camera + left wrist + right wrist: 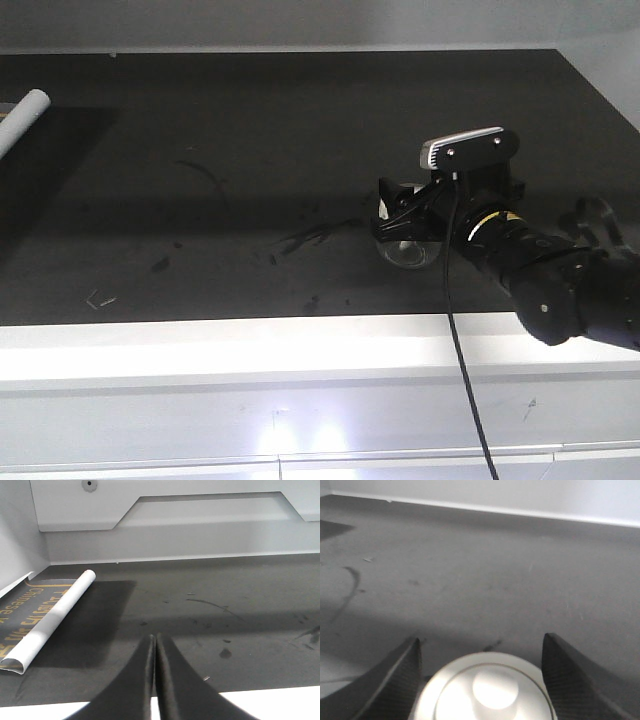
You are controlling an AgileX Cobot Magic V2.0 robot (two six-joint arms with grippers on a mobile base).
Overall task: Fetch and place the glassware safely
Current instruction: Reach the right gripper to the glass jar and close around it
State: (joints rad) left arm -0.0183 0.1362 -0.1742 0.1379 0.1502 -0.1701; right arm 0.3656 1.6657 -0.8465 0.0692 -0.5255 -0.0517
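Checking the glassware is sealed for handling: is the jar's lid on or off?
On. The right wrist view shows the white lid, knob up, covering the jar, flanked by the right tool.

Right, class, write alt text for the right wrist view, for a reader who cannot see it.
A round white lid with a raised centre knob sits at the bottom edge, inside the open right pincer, whose dark fingers flank it. Beyond lies a scuffed dark tabletop ending at a white wall.
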